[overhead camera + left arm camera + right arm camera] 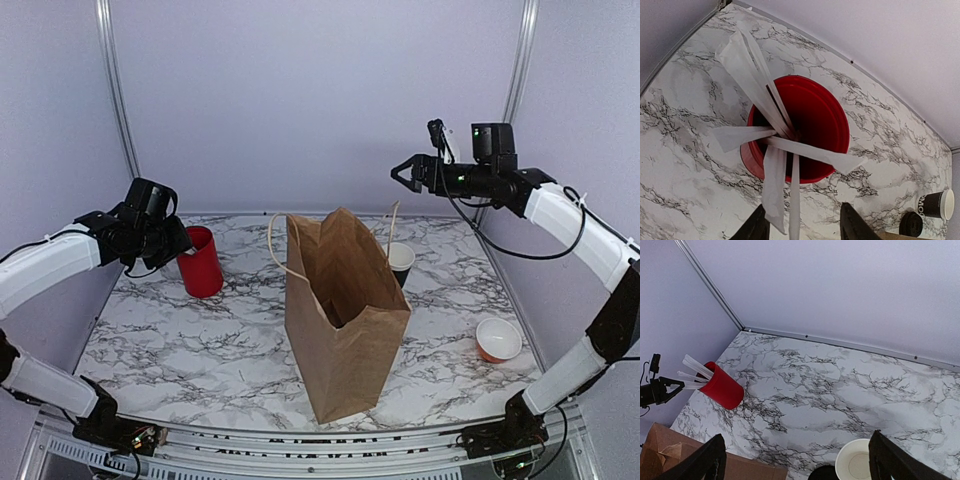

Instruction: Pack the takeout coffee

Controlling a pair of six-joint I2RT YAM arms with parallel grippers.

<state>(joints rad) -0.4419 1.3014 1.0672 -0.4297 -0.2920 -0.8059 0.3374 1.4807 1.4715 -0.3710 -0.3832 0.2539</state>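
Note:
The takeout coffee (400, 260) is a small black paper cup standing open just behind the brown bag (345, 310). Its white inside shows in the right wrist view (857, 465). The round black lid (825, 473) lies on the table beside it, off the cup. In the left wrist view both the cup (935, 205) and the lid (912, 224) sit far right. My right gripper (410, 172) hangs open high above the cup, nothing between its fingers (900, 460). My left gripper (180, 240) is at the red cup (810, 125), jaws apart with two white sticks (790, 215) between them.
The paper bag stands upright mid-table with its mouth open and its handles up. A small orange bowl (498, 340) sits near the right front. The red cup (200, 262) stands at the left rear. Walls close the back and both sides.

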